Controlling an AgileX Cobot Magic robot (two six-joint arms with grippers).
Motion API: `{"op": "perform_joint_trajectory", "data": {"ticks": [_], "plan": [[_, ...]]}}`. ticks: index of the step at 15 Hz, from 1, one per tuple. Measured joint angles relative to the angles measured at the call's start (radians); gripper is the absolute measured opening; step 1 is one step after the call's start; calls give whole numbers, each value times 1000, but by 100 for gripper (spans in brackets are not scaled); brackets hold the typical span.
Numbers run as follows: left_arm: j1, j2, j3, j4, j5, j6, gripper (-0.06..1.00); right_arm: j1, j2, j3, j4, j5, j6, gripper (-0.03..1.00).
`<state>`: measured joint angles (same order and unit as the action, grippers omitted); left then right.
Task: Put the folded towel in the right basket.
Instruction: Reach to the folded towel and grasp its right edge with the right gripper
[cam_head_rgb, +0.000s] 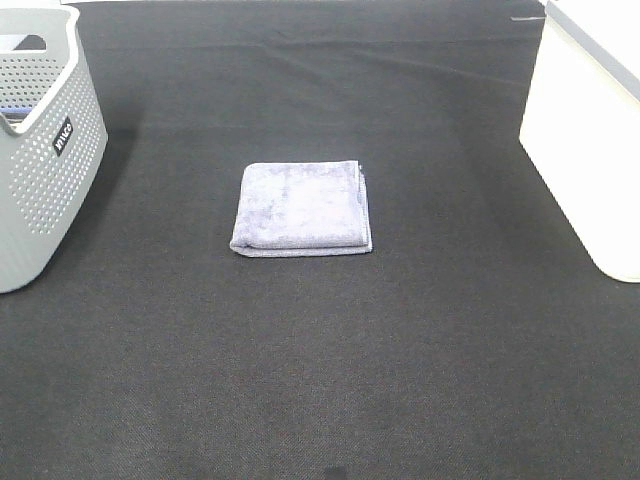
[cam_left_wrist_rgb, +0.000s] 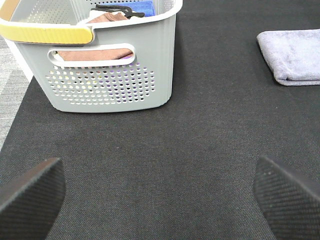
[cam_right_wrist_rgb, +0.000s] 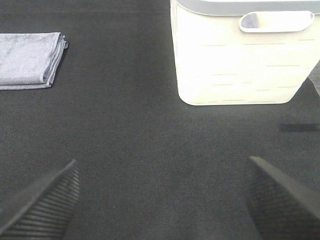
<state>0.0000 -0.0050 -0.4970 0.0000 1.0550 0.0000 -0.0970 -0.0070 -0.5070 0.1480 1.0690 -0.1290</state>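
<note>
A folded lavender-grey towel (cam_head_rgb: 302, 208) lies flat on the black mat in the middle of the exterior view. It also shows in the left wrist view (cam_left_wrist_rgb: 295, 55) and the right wrist view (cam_right_wrist_rgb: 29, 59). The right basket (cam_head_rgb: 590, 130) is white with a grey rim and a handle slot, also in the right wrist view (cam_right_wrist_rgb: 240, 55). No arm shows in the exterior view. My left gripper (cam_left_wrist_rgb: 160, 200) is open and empty over bare mat. My right gripper (cam_right_wrist_rgb: 162, 200) is open and empty over bare mat, with towel and basket both ahead of it.
A grey perforated basket (cam_head_rgb: 45, 150) stands at the far left, and in the left wrist view (cam_left_wrist_rgb: 100, 75) it holds brown and blue cloths. The black mat (cam_head_rgb: 320, 380) covers the table. A lighter floor strip shows beside the mat (cam_left_wrist_rgb: 10, 90).
</note>
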Motion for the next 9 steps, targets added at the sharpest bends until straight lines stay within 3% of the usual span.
{"op": "perform_joint_trajectory", "data": {"ticks": [9], "plan": [[0, 0, 0, 0, 0, 0, 97, 0, 0, 0, 0, 0, 0, 83]]}}
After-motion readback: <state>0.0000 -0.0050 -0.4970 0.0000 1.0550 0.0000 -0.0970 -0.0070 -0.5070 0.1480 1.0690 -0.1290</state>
